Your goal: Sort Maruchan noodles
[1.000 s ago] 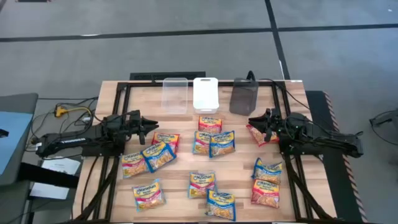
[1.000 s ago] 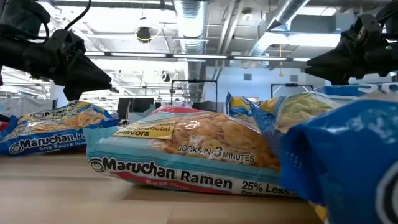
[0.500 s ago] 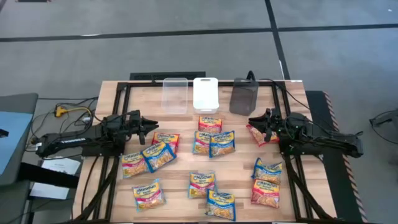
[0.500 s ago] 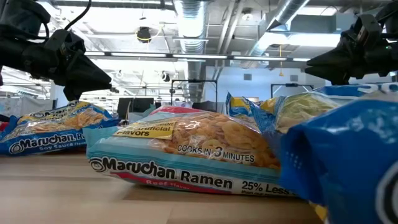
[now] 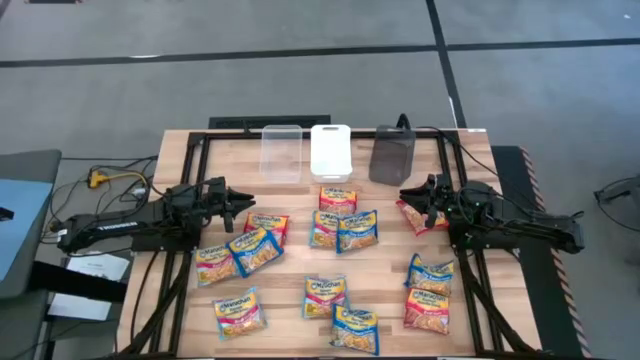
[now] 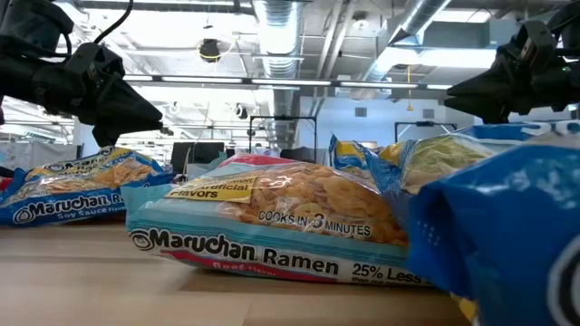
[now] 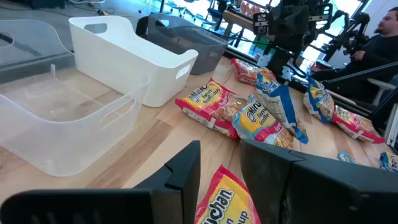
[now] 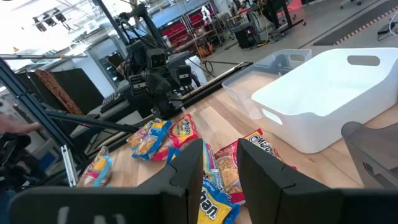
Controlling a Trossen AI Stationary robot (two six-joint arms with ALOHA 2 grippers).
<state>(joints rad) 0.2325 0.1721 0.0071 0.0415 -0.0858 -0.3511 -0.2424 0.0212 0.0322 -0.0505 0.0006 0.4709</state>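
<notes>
Twelve or so small flat square Maruchan noodle packets (image 5: 343, 228), yellow-orange printed plastic with red or blue bands, lie scattered over the wooden table (image 5: 390, 265), and none has reached a bin as far as the high view shows

Three bins stand in a row at the upper middle of that frame: a clear plastic bin (image 5: 281, 152), a white plastic bin (image 5: 330, 150) and a dark-grey plastic bin (image 5: 392, 156). In the left wrist view the clear and white bins look empty; the inside of the grey one is hard to see

Packets sit in loose groups: a pair plus a red-banded one at left centre (image 5: 250, 245), a cluster in the middle just below the white bin, one red-banded packet (image 5: 415, 214) at right centre, and more along the lower part of the frame

The left gripper (image 5: 246, 203) hovers at left centre of the high view, just above the red-banded packet (image 7: 225, 200) that shows between its dark fingers (image 7: 183, 174) in the wrist view. Its jaws stand partly apart with nothing pinched between them. The right gripper (image 5: 408, 194) hangs at right centre, over the packet near the grey bin; its fingers (image 8: 189, 165) are likewise parted, a packet visible through the gap but not clamped

By my judgement the sorting has barely started: every packet remains to be picked up and dropped in a bin, presumably by band colour
</notes>
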